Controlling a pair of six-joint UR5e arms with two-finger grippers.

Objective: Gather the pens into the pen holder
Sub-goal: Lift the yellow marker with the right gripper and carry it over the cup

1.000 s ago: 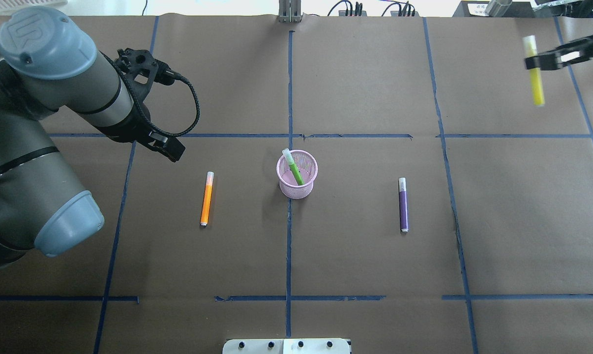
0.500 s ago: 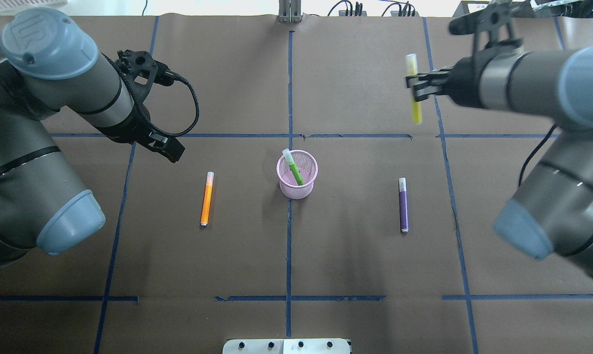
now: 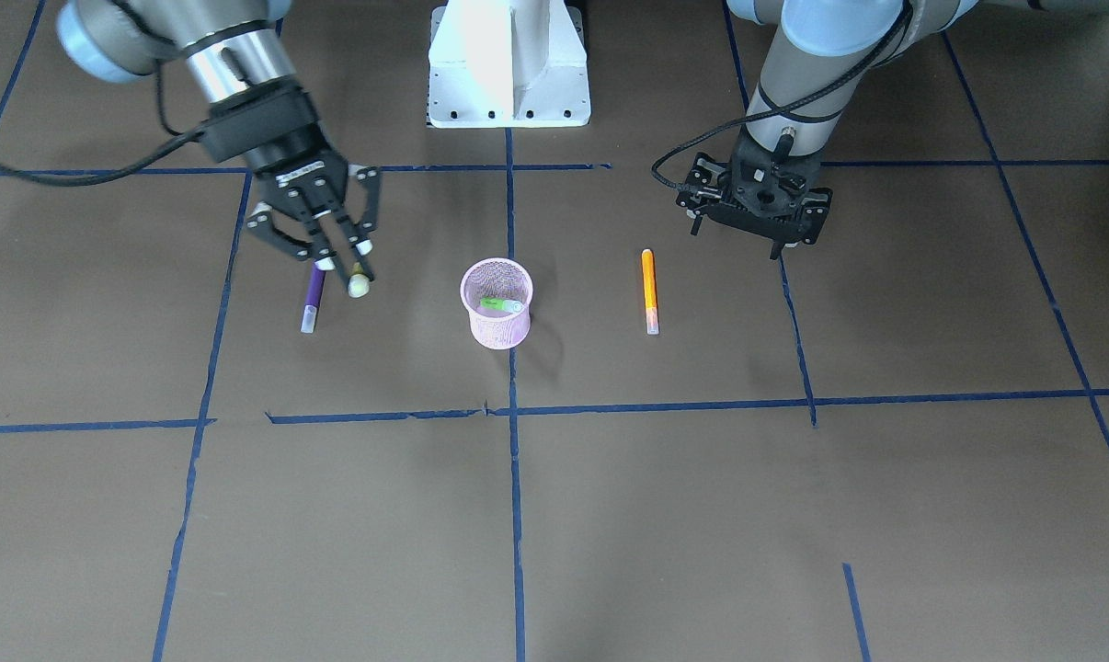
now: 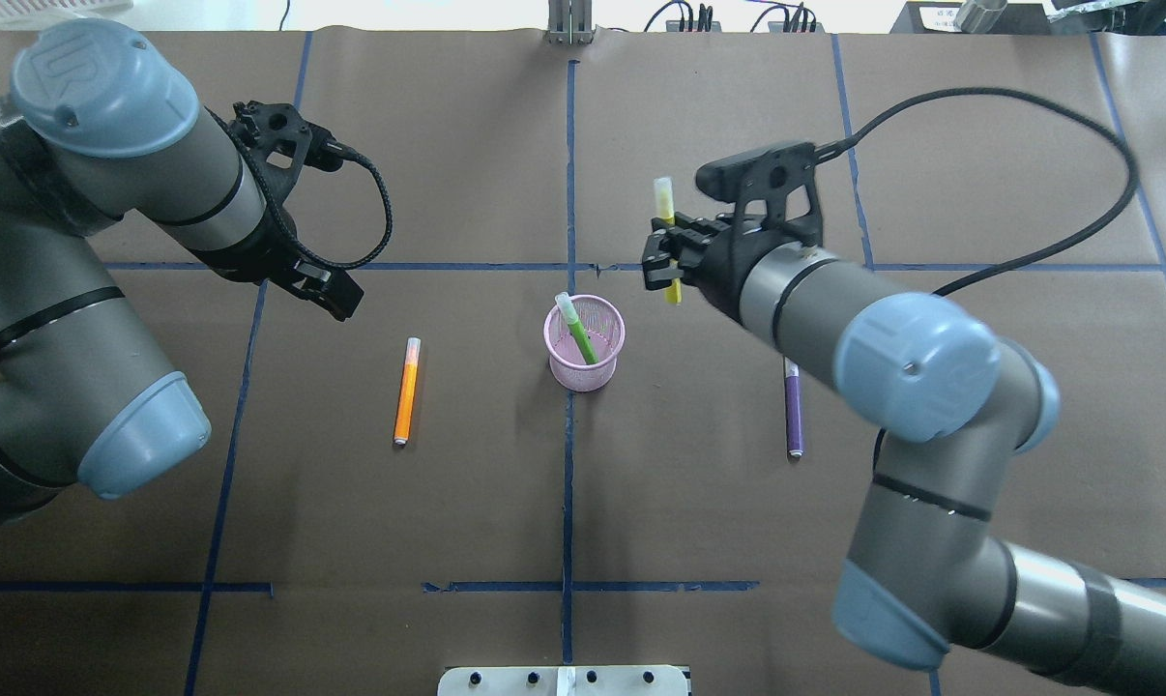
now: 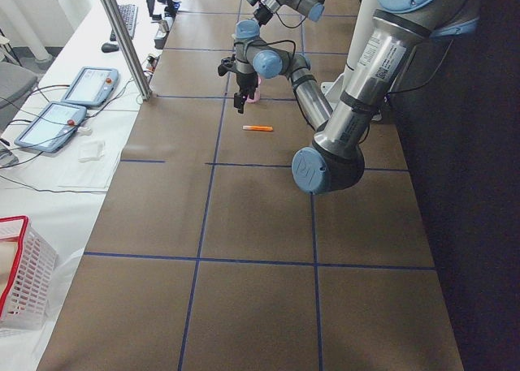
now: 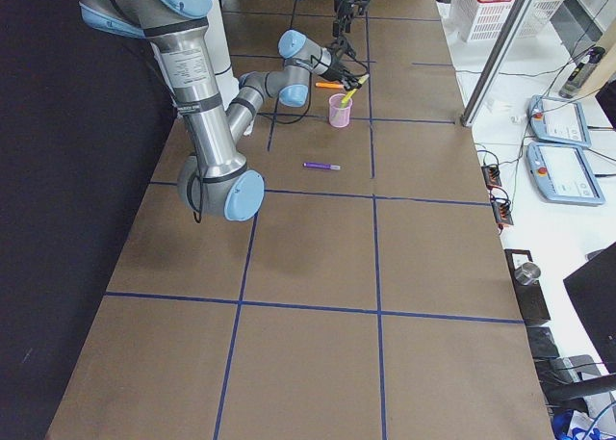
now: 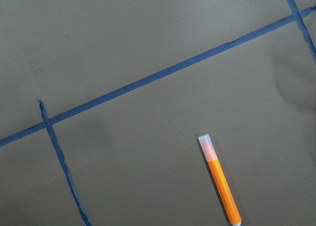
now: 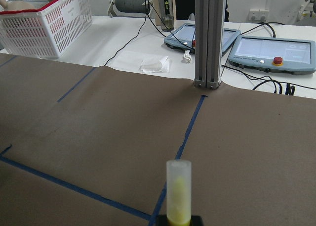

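Over blue-taped brown paper tabletop [image 4: 718,483], right of small pink wire-mesh cup [image 4: 585,372]: slim yellow pen [image 4: 663,203] clamped in right gripper [image 4: 662,263]; left gripper [image 4: 335,292] wide open; white desk [image 8: 123,43] beyond

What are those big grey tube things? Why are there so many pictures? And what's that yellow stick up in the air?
Those are two robot arms. Each ends in a two-finger pincer called a gripper. The pictures show a few moments from different cameras: one above and behind the robot, one facing it, one at each end of the table, and a small one on each wrist. On the brown table stands a pink mesh pen holder with a green pen inside. An orange pen and a purple pen lie flat on either side. The right gripper holds a yellow pen in the air, beside the cup, not in it. The left gripper hangs near the orange pen, holding nothing I can see.
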